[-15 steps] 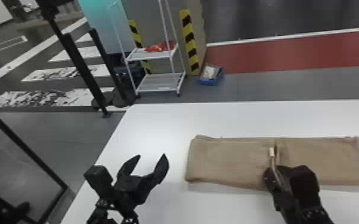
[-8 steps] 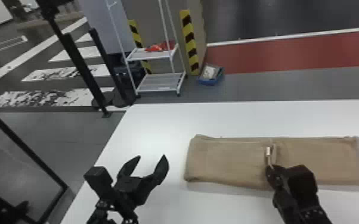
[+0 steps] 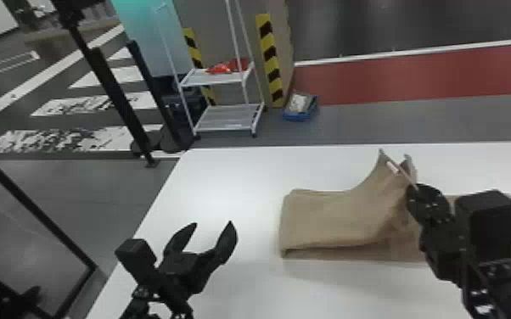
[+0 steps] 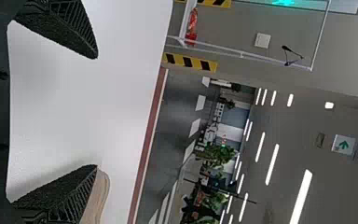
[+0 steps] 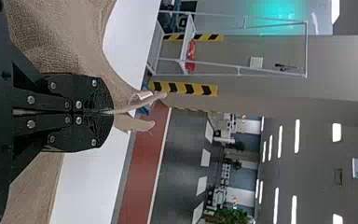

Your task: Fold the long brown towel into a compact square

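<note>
1. The white table (image 3: 225, 178) holds the long brown towel (image 3: 331, 216) on the right-hand part of its top. The towel's left end lies flat in folded layers; its middle is pulled up off the table into a raised peak. Past the right arm, more of the towel lies on the tabletop, partly hidden.

2. The right gripper (image 3: 415, 190) is above the right part of the table, its fingers pressed together on an edge of the towel. A thin strip of cloth with a small white tag (image 3: 392, 167) sticks out past the fingertips, and loose cloth hangs around the gripper.

3. The left gripper (image 3: 214, 224) is over the left part of the table, well apart from the towel. Its two fingers are spread wide with nothing between them.

4. Beyond the table's far edge, toward its left corner, stands a white wire rack (image 3: 225, 123) with a red item (image 3: 224, 68) on a shelf.

5. Also beyond that edge, to the rack's right, a blue tray (image 3: 296, 117) sits on the floor near a yellow-and-black striped edge (image 3: 270, 63).
</note>
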Motion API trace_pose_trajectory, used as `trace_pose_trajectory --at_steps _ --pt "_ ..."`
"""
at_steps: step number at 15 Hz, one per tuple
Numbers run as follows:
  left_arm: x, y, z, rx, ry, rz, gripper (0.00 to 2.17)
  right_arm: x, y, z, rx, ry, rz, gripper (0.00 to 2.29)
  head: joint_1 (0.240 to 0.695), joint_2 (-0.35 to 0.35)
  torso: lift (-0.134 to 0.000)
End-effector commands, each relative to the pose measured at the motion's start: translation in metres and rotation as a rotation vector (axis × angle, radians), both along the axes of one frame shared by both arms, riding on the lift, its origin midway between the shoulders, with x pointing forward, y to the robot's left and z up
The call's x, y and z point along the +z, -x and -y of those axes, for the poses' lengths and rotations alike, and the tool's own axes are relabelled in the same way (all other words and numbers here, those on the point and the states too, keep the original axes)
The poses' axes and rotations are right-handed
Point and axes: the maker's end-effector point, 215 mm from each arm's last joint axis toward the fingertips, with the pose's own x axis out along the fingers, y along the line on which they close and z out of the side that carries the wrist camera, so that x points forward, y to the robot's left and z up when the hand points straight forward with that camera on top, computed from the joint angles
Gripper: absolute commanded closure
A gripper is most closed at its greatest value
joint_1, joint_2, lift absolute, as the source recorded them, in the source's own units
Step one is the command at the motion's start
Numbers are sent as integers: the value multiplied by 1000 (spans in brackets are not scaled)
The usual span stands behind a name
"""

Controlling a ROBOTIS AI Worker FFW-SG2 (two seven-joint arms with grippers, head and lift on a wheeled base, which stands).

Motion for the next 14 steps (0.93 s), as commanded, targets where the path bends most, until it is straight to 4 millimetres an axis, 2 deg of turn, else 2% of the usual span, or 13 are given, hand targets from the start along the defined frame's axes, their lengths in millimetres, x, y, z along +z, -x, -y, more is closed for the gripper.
trace_pose_trajectory --at_steps 1,3,5,6,7,8,9,10,12,14 --pt "-2 0 -1 3 6 -2 33 -33 -2 24 -38 11 -50 1210 695 316 -126" --pt "-2 0 2 -3 8 -2 33 -33 -13 47 -79 -1 -55 1210 695 296 -126" --pt "-4 0 3 -3 9 -6 33 -29 -18 52 -77 -2 -65 1210 695 273 -126" --pt "-3 0 2 -2 8 -4 33 -15 -20 59 -88 -20 -52 1210 695 262 -126" --pt "-2 1 1 -2 7 -4 33 2 -18 73 -110 -44 -37 1210 695 256 -126" --pt "-2 3 -1 0 6 -5 33 10 -15 91 -141 -61 -32 1210 695 247 -126" --pt "-3 4 -4 6 10 -3 33 6 -16 106 -165 -61 -46 1210 695 238 -126" --pt "-2 4 -4 3 10 -2 33 -7 -17 116 -183 -59 -75 1210 695 227 -126" --pt "-3 2 0 -5 14 -1 33 -27 -20 128 -204 -52 -109 1207 695 195 -126" --pt "-5 3 1 -7 16 -7 33 -22 -26 132 -209 -55 -100 1207 695 179 -126"
